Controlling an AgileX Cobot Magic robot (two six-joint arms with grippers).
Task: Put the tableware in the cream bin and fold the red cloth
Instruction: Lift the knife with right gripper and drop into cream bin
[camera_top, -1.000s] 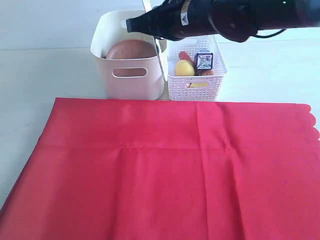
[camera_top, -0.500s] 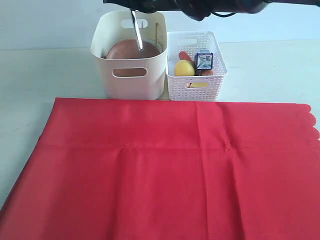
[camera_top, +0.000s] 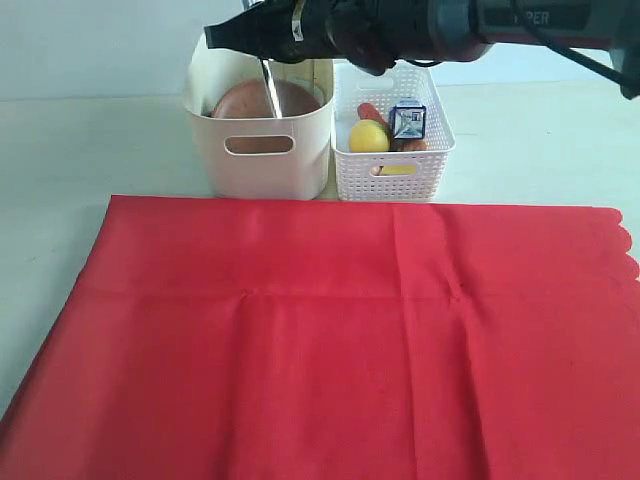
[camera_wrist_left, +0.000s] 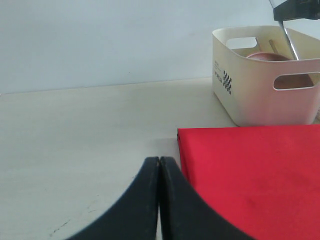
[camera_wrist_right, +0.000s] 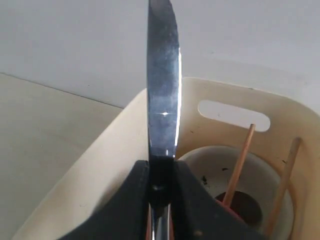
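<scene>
The right gripper (camera_wrist_right: 160, 172) has its jaws pinched on the silver table knife (camera_wrist_right: 162, 100), gripping it where the blade meets the handle, probably so that the long handle points away from the claw and can lead the way into a container. In the exterior view the knife hangs handle-down, slightly tilted, from the claw over the open top of the cream bin (camera_top: 260, 165), which suits a drop or a lowering into the tub. Whether the handle's end touches anything inside cannot be told. Already in the bin are the round reddish-brown plate (camera_top: 245, 100), leaning on edge, the pale speckled bowl (camera_wrist_right: 200, 162) and the wooden chopsticks (camera_wrist_right: 239, 165), which stand propped in the bowl. Just beside the bin, the white perforated basket (camera_top: 395, 178) holds the lemon (camera_top: 368, 136) and the milk carton (camera_top: 408, 121), food kept apart from the tableware. In front of both lies the red cloth (camera_top: 350, 340), spread flat and not yet folded. The left gripper (camera_wrist_left: 159, 162), jaws pressed together on nothing, hangs over the bare table near the cloth's corner, well placed, I judge, to begin the fold.
</scene>
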